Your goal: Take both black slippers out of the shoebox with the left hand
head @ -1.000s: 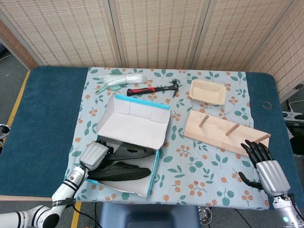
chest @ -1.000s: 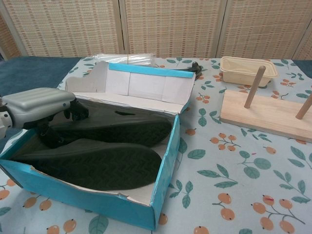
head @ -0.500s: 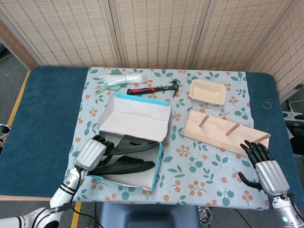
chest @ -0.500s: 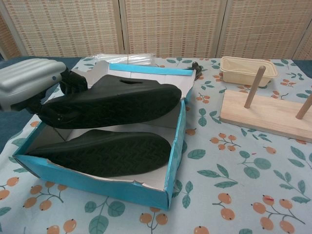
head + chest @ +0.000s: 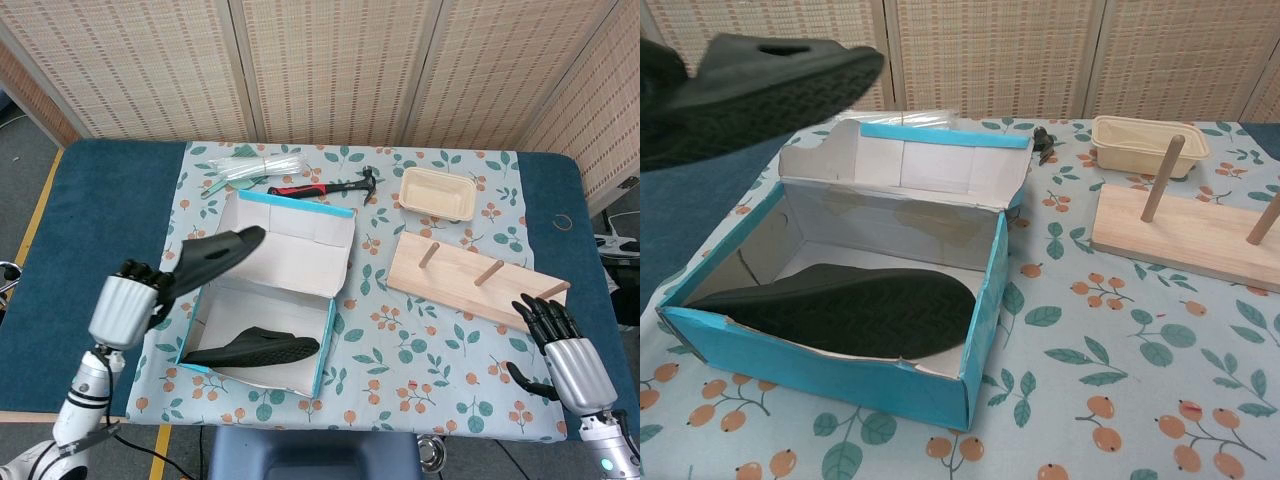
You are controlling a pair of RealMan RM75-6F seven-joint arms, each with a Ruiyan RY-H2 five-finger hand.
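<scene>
Head view: left robot hand (image 5: 125, 308) grips a black slipper (image 5: 215, 257) above the floral tablecloth (image 5: 400, 340), woven screens (image 5: 320, 65) behind; right robot hand (image 5: 570, 360) empty, fingers apart.

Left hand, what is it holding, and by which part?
The left hand holds a black slipper by one end, lifted clear above the shoebox.

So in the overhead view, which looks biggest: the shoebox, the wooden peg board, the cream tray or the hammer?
Largest to smallest:
1. shoebox
2. wooden peg board
3. hammer and cream tray: too alike to rank.
</scene>
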